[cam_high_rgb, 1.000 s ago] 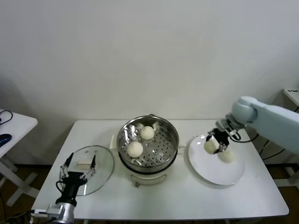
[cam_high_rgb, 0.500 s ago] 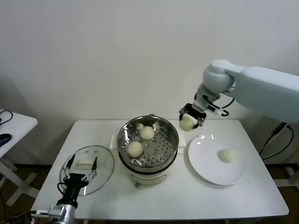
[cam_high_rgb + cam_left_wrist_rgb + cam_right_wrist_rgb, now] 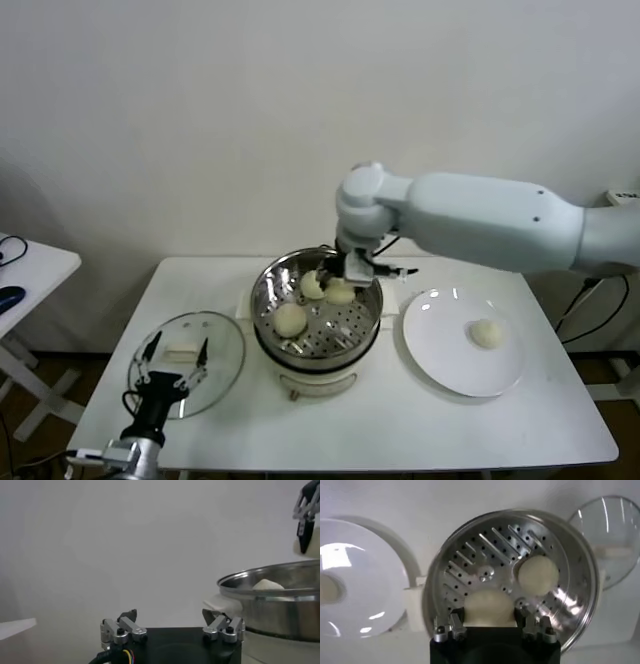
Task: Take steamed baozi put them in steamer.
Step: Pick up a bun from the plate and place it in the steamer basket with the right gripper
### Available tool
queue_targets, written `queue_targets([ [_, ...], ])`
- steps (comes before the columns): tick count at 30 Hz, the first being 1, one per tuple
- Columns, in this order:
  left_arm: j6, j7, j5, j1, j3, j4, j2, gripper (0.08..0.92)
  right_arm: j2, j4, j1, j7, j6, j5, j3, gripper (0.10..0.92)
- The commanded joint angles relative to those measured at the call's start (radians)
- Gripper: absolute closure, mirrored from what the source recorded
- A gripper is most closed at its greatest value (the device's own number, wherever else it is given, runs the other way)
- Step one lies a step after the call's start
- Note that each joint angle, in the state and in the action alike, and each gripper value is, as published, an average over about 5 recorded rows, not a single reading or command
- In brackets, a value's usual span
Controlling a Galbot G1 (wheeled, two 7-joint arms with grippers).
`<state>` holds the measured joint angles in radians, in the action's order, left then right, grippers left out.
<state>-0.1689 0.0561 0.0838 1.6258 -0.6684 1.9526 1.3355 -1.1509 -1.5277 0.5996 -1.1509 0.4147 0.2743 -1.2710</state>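
A: Head view first. Where is the right hand (image 3: 341, 290)?

B: Over the steamer (image 3: 316, 312), toward one o'clock of its tray, clamped on a bun (image 3: 341, 292). Two more buns lie on the tray: one (image 3: 290, 319) near eight o'clock, the other (image 3: 312, 285) near twelve, touching or just beside the carried one. I cannot tell which. The last bun (image 3: 487, 333) waits on the plate (image 3: 440, 372) at three o'clock from the pot.

A: And the left hand (image 3: 170, 356)?

B: Parked by the lid (image 3: 222, 375), fingers apart, holding nothing.

A: Left wrist view?

B: Same hand (image 3: 173, 628), spread and idle; steamer rim (image 3: 270, 585) beyond.

A: Right wrist view?

B: The bun (image 3: 489, 607) sits gripped between the fingers (image 3: 451, 624), above bare perforated tray (image 3: 485, 550), clear of the resting bun (image 3: 538, 575).

A: Advice?

B: I'd lower it close to the tray over an empty patch, then release, so it neither rolls nor squashes a neighbour.
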Motion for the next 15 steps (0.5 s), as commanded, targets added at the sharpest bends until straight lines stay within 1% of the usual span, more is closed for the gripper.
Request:
queue_targets([
  [1, 0.001, 0.000, 0.003, 0.001, -0.003, -0.002, -0.006, 0.177, -0.119, 0.002, -0.123, 0.011, 0.104, 0.193, 0.021, 0.372],
  [8, -0.003, 0.000, 0.008, 0.003, -0.007, -0.009, -0.007, 0.177, -0.102, -0.022, -0.150, 0.017, 0.134, 0.232, 0.015, 0.372],
  [15, -0.003, 0.000, 0.009, 0.001, -0.007, -0.013, -0.006, 0.177, -0.049, -0.080, -0.150, 0.021, 0.142, 0.239, 0.002, 0.372],
])
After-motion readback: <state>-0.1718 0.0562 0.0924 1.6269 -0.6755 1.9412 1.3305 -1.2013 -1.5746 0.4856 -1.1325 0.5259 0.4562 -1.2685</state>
